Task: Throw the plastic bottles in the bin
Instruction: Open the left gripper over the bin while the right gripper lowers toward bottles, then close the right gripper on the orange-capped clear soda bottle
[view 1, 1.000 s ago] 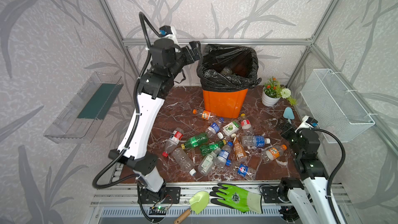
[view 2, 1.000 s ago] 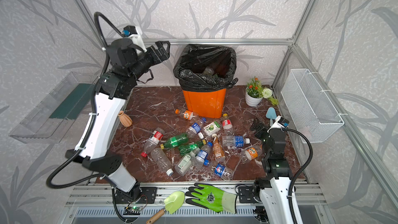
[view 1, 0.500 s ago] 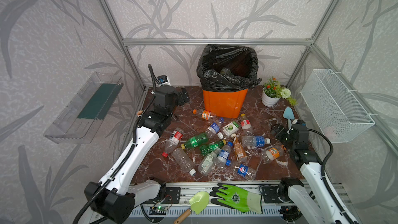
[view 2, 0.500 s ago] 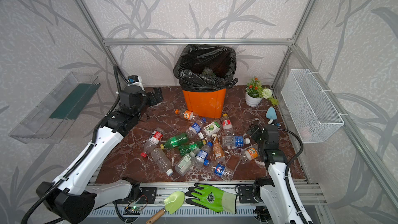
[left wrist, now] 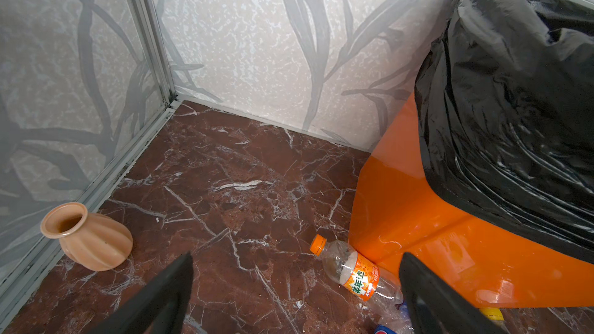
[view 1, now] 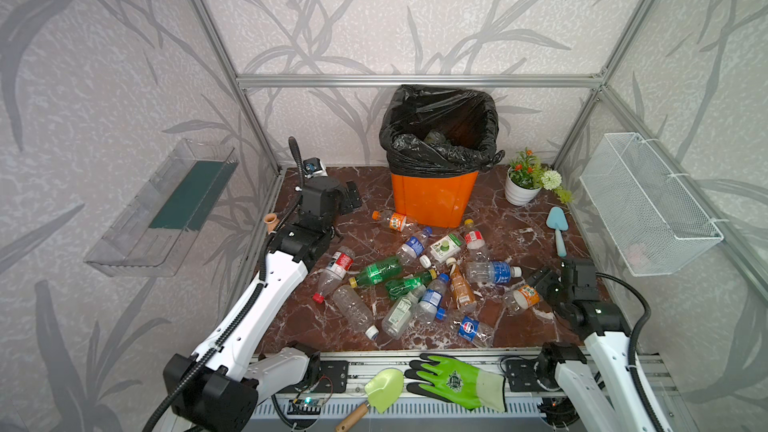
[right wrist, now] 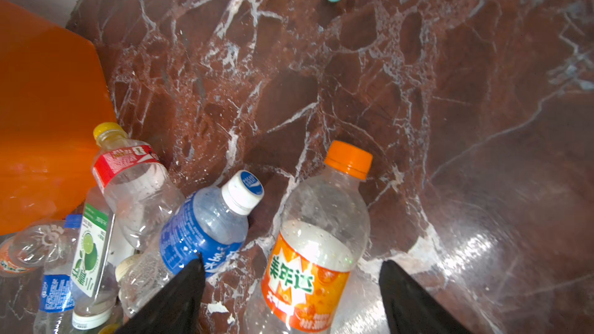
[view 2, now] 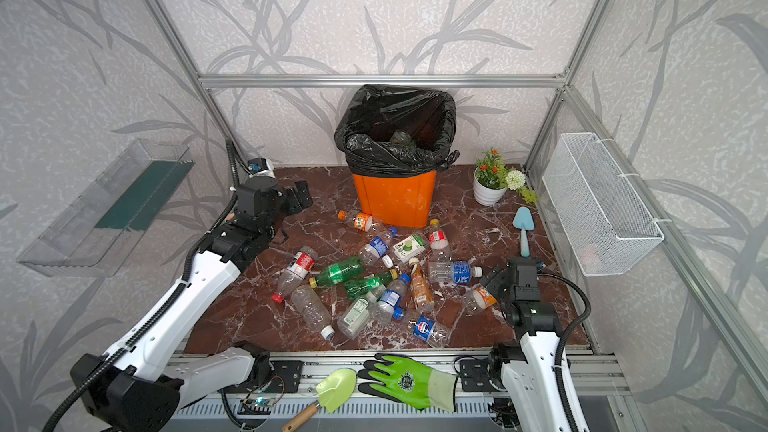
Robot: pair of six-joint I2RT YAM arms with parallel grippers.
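Note:
Several plastic bottles (view 1: 415, 284) lie scattered on the marble floor in front of the orange bin (view 1: 434, 197), which has a black bag and a bottle inside. My right gripper (right wrist: 291, 263) is open and straddles a clear bottle with an orange label and cap (right wrist: 315, 252). There are gaps on both sides of it. In both top views this gripper (view 1: 540, 280) (view 2: 490, 280) sits at the pile's right edge by that bottle (view 1: 519, 299). My left gripper (left wrist: 296, 255) (view 1: 351, 201) hangs open and empty, well above the floor at the back left. Another orange-label bottle (left wrist: 353, 271) lies against the bin (left wrist: 418, 204).
A terracotta vase (left wrist: 86, 236) stands by the left wall. A white flower pot (view 1: 521, 191) and a blue trowel (view 1: 557, 226) are at the back right. A wire basket (view 1: 648, 209) and a clear tray (view 1: 166, 205) hang on the walls. A green glove (view 1: 457, 380) lies on the front rail.
My left arm has dropped from beside the bin's rim to well above the back-left floor. My right gripper has moved in over the orange-label bottle and its jaws have narrowed.

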